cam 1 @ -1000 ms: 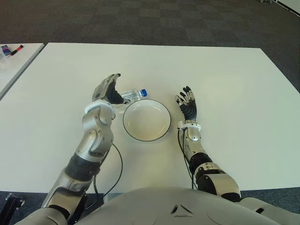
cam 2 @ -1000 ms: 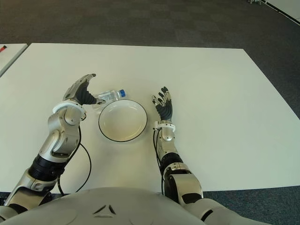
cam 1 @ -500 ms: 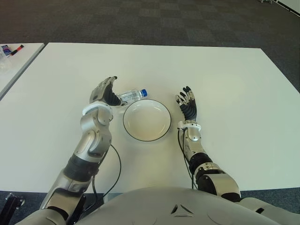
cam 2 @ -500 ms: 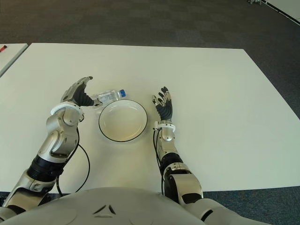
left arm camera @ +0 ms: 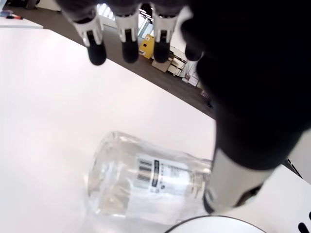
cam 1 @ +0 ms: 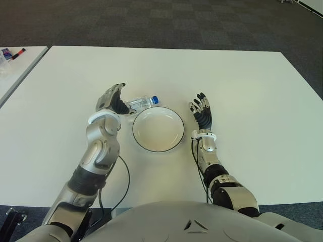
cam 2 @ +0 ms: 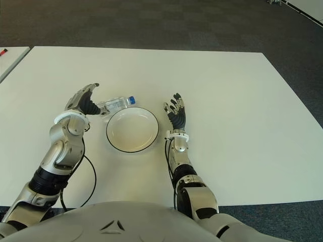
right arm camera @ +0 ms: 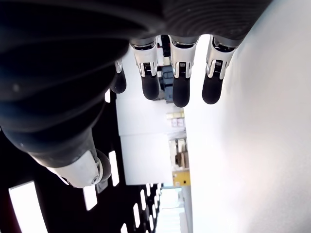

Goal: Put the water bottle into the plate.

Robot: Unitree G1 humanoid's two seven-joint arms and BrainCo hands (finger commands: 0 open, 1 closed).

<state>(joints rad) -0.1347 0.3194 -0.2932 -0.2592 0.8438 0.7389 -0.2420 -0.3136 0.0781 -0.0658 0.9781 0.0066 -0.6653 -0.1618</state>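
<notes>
A clear water bottle point(cam 1: 142, 103) with a blue cap lies on its side on the white table point(cam 1: 242, 85), just beyond the far left rim of the white plate point(cam 1: 158, 129) with its dark edge. My left hand point(cam 1: 112, 100) hovers at the bottle's base end, fingers spread and holding nothing. The left wrist view has the bottle point(left arm camera: 150, 177) lying below the spread fingers point(left arm camera: 96, 52), with the thumb beside its labelled body. To the right of the plate, my right hand point(cam 1: 202, 111) stays idle with its fingers open.
A second white table point(cam 1: 17, 68) stands at the far left with markers point(cam 1: 14, 53) on it. Dark carpet lies beyond the table's far edge. A black cable point(cam 1: 124, 176) loops beside my left forearm.
My left hand has drawn back a little to the left from over the bottle. The bottle, the plate and my right hand have not moved.
</notes>
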